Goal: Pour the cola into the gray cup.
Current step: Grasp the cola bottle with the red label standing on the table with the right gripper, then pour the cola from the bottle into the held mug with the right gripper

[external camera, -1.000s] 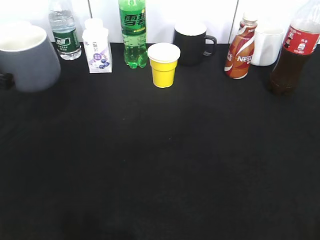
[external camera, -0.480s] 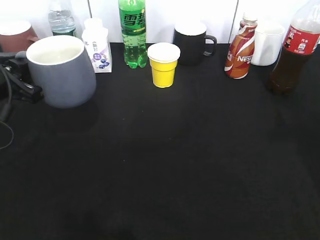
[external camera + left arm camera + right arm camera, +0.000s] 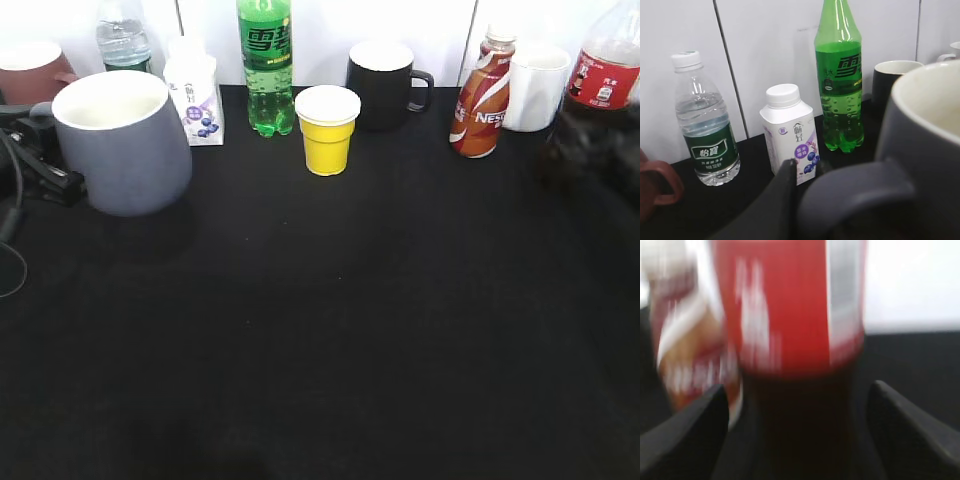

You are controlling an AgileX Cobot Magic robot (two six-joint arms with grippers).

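Note:
The gray cup point(image 3: 125, 150) is held upright in the air above the left of the black table, white inside. My left gripper point(image 3: 40, 165) is shut on its loop handle point(image 3: 855, 192); one dark finger point(image 3: 785, 200) shows beside the handle in the left wrist view. The cola point(image 3: 605, 75), with a red label and dark liquid, stands at the far right. My right gripper point(image 3: 600, 140) is a dark blur around its lower part. In the right wrist view the cola point(image 3: 790, 305) fills the middle between the open fingers of the right gripper point(image 3: 797, 410), with gaps on both sides.
Along the back wall stand a reddish-brown mug point(image 3: 30, 70), a water bottle point(image 3: 122, 40), a white carton point(image 3: 195, 90), a green soda bottle point(image 3: 265, 65), a yellow cup point(image 3: 327, 130), a black mug point(image 3: 382, 85), a Nescafe bottle point(image 3: 482, 95) and a white mug point(image 3: 535, 85).
The gray cup moved right from the left edge in my left gripper, then stayed put. My right gripper has come in around the lower part of the cola.

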